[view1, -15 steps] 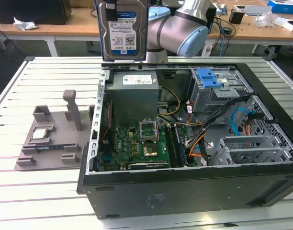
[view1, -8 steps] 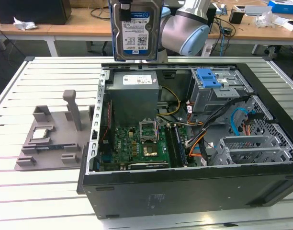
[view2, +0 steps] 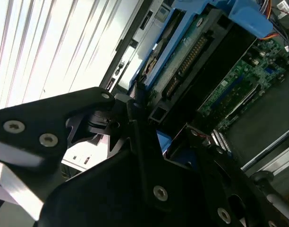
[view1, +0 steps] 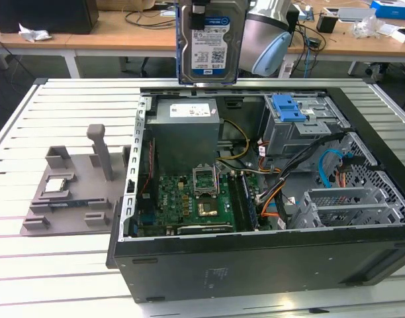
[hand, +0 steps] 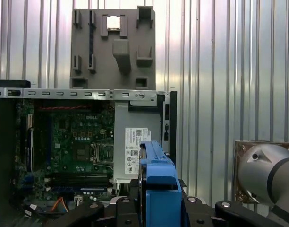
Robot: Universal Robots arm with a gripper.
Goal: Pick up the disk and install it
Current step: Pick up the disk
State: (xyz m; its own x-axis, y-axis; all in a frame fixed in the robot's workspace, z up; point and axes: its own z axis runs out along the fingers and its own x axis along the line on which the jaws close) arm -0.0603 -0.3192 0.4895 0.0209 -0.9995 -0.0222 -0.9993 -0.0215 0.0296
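**Q:** Where is the flat, silver-grey, blue-framed disk (view1: 209, 43)?

**A:** Upper centre of the exterior view, hanging with its long axis vertical and clamped in the black gripper (hand: 158, 208). It is above the open black computer case (view1: 255, 258), and the grey metal drive cage (view1: 302, 129) lies lower right.

My bench (view1: 63, 106) is a pale, slatted metal top. 2 things lie on it: an open black computer case (view1: 255, 265) and, just beside it toward the exterior view's left, a grey holder tray (view1: 77, 205), seemingly plastic.
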